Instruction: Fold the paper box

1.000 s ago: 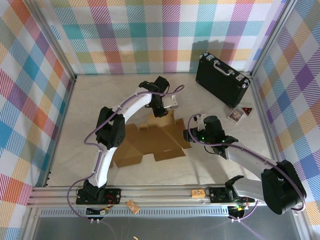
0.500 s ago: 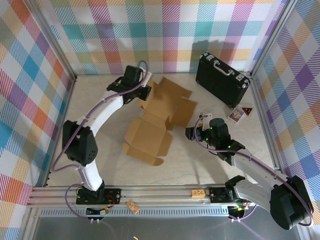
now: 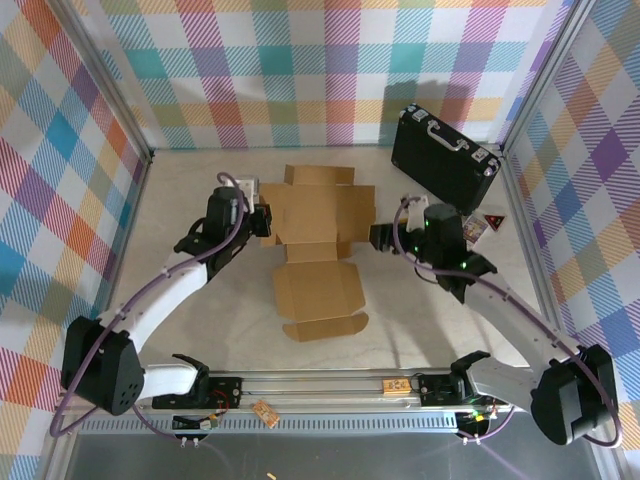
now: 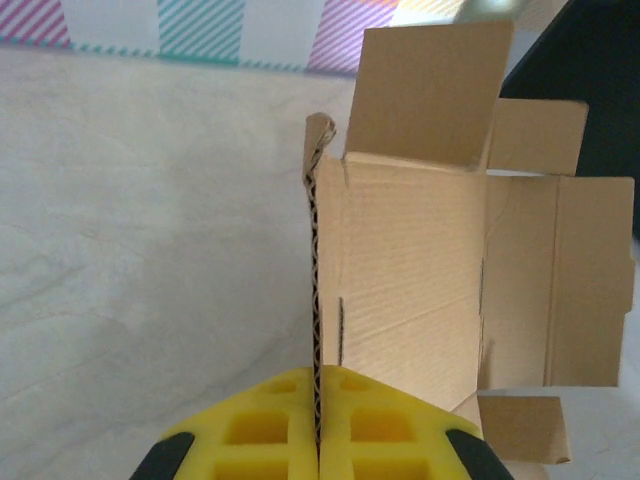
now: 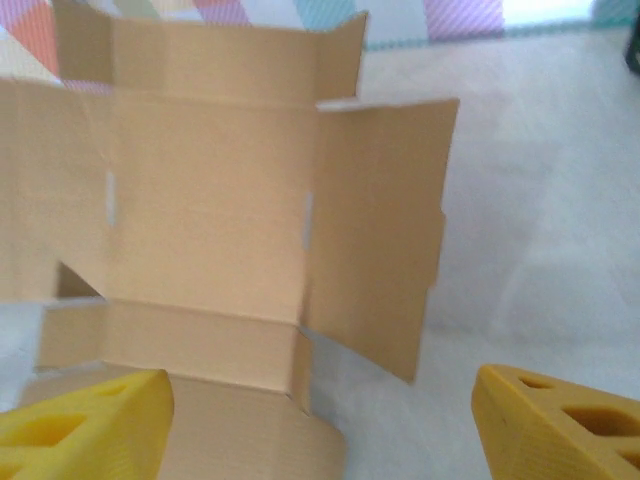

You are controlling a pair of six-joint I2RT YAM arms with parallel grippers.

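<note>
I see the flat brown corrugated cardboard box sheet (image 3: 318, 245) spread mid-counter (image 3: 400, 325). My left pincer (image 4: 317, 400) grips its left flap edge, and my right pincer (image 5: 320, 410) gapes wide beside its right flap.

The paper box (image 3: 318, 235) has moved from beside the left arm's elbow to mid-bench, turned and spread flatter. The left end effector (image 3: 262, 222), clamped on a flap, has swung round to the box's left edge. The right end effector (image 3: 377, 237) has moved farther back and spread wider.

The paper box (image 5: 210, 220) was blurred in the right wrist view, its left part cut off by the frame edge. Right of it, two small cards (image 3: 470, 229) were too small to read.
</note>
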